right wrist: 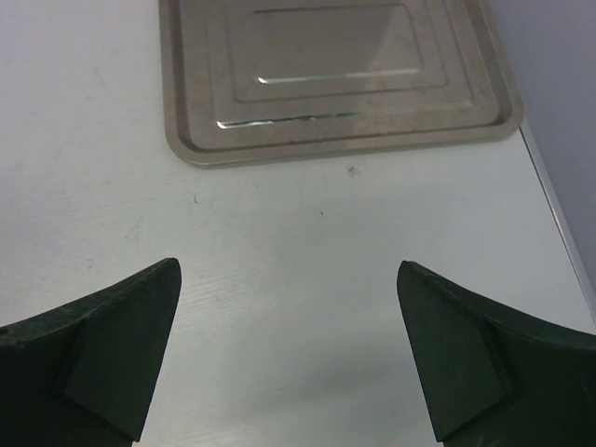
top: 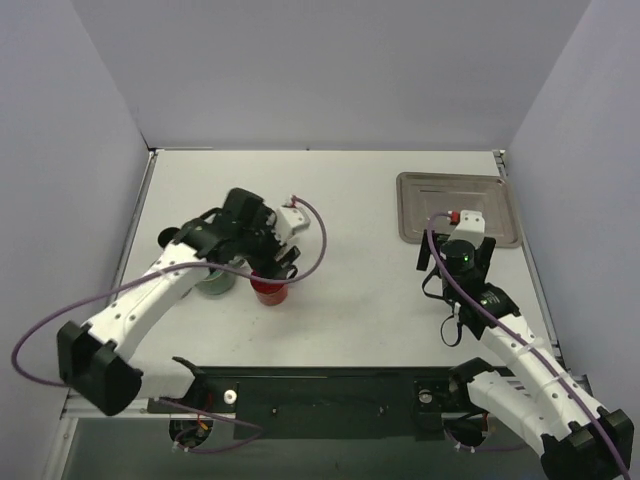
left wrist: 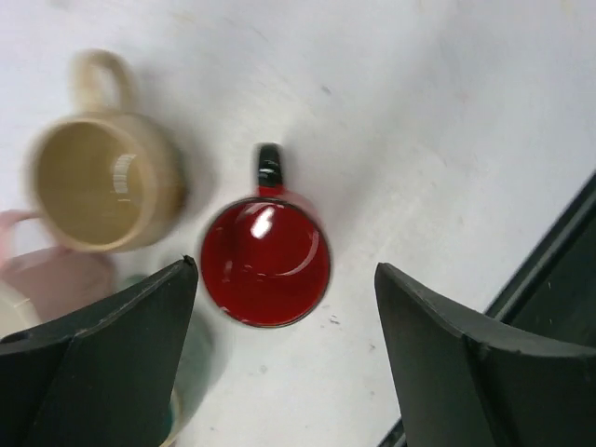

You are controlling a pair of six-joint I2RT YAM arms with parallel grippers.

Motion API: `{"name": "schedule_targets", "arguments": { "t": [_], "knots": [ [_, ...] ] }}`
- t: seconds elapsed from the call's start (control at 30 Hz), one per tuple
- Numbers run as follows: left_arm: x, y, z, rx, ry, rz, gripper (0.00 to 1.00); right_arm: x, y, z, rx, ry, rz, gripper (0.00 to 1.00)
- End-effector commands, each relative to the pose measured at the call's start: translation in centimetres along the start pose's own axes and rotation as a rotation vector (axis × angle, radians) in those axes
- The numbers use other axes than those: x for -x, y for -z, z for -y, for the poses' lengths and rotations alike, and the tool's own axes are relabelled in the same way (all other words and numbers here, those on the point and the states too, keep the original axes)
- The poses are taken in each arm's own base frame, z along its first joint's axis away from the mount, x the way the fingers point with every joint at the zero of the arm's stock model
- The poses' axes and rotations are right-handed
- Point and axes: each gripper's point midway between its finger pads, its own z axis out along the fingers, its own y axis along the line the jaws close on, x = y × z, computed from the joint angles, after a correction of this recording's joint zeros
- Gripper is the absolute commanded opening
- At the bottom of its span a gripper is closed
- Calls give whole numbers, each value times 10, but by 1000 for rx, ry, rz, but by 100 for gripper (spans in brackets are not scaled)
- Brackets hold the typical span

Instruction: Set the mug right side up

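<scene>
Between the wide-spread fingers of the left claw (left wrist: pixel 284 268), at lower centre of the left wrist view, the red mug (left wrist: pixel 264 263) is seen from straight above and is touched by neither finger. Its mouth appears to be turned upward, a glossy inside is shown, and the handle is pointed toward the top of the frame. The mug is therefore judged to be standing right side up on the table (left wrist: pixel 447 112), and the fingers to be parted so that it is left free. Near it, at upper left, a beige mug (left wrist: pixel 98 182) is stood mouth up; a pink mug (left wrist: pixel 56 279) is cut off by the left edge, and a green mug (top: pixel 213 284) is partly hidden under the arm. Across the right wrist view, the right claw (right wrist: pixel 289 268) is held spread and empty over bare table, below the tray (right wrist: pixel 196 154), presumably kept out of the way.
</scene>
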Motion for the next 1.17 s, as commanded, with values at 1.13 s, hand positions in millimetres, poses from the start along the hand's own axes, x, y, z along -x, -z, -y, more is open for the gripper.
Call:
{"name": "schedule_targets", "arguments": {
  "t": [1.13],
  "knots": [
    [-115,78,-154,1001,558,712,97,-52,-19,48,-194,-130,142,93]
  ]
}}
